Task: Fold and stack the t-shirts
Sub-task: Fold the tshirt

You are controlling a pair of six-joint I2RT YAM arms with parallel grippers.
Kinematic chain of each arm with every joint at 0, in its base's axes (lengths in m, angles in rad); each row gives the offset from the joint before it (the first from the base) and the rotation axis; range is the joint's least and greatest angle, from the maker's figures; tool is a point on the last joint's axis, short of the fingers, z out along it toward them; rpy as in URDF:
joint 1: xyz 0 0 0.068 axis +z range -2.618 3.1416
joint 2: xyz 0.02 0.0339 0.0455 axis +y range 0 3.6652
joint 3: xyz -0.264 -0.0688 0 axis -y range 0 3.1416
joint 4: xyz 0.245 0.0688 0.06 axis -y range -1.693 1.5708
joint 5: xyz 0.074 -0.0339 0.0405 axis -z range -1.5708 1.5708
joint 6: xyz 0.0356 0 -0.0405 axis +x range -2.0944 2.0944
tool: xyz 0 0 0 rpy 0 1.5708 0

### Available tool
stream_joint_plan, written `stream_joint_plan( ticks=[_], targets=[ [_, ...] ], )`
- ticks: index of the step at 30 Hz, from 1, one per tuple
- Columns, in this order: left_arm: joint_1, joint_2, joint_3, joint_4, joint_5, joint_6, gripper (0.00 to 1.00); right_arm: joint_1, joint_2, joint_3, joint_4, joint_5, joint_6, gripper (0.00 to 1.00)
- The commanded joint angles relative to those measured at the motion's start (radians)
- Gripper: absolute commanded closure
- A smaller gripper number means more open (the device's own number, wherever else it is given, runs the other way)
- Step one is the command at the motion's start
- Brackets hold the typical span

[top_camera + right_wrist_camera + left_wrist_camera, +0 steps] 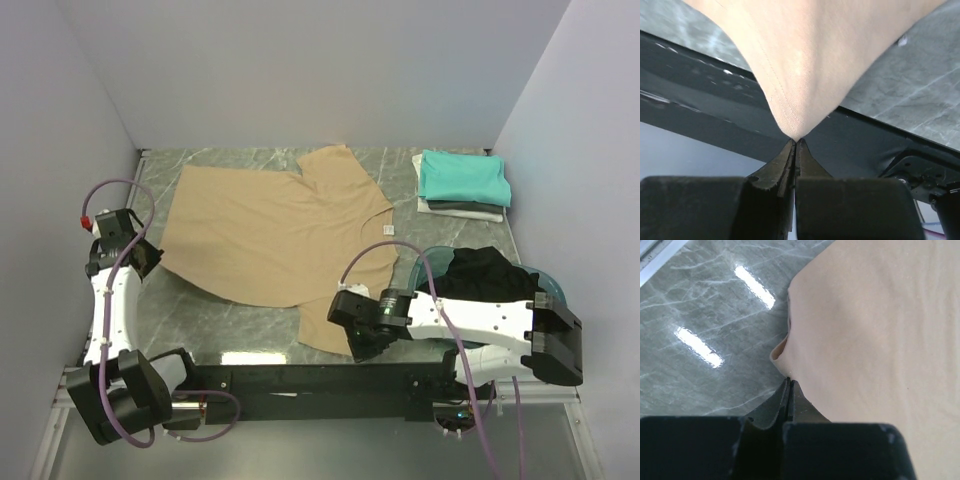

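The tan t-shirt [270, 230] lies spread on the marble table [250, 340], its white neck label [387, 230] to the right. My left gripper [152, 258] is shut on the shirt's left edge; in the left wrist view the jaws [789, 381] pinch a puckered edge of the tan cloth [875, 340]. My right gripper [352, 338] is shut on the shirt's near corner; in the right wrist view the cloth [810, 60] hangs taut from the closed tips [796, 141] over the table's front edge. A black t-shirt [488, 272] lies in the basin.
A folded stack stands at the back right: a teal shirt [463, 175] on top of grey and white ones [462, 208]. The round teal basin [550, 283] sits at the right by the right arm. A black frame bar [320, 378] runs along the near edge.
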Motion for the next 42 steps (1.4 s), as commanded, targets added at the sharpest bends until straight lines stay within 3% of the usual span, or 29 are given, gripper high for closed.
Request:
stream_joint_plan(
  ticks=[1, 10, 14, 31, 42],
  targets=[
    [-0.002, 0.002, 0.015, 0.004, 0.038, -0.015, 0.99, -0.049, 0.023, 0.068, -0.048, 0.058, 0.013, 1.0],
    [-0.002, 0.124, 0.044, 0.087, 0.122, -0.022, 0.99, -0.364, 0.059, 0.162, 0.059, 0.064, -0.22, 1.0],
    [-0.002, 0.213, 0.088, 0.101, 0.155, -0.019, 0.99, -0.488, 0.154, 0.249, 0.086, 0.077, -0.328, 1.0],
    [-0.002, 0.463, 0.314, 0.154, 0.204, -0.027, 0.99, -0.743, 0.521, 0.699, 0.08, 0.144, -0.553, 1.0],
    [-0.002, 0.516, 0.374, 0.181, 0.199, -0.019, 0.99, -0.806, 0.668, 0.972, 0.008, 0.221, -0.615, 1.0]
  ],
)
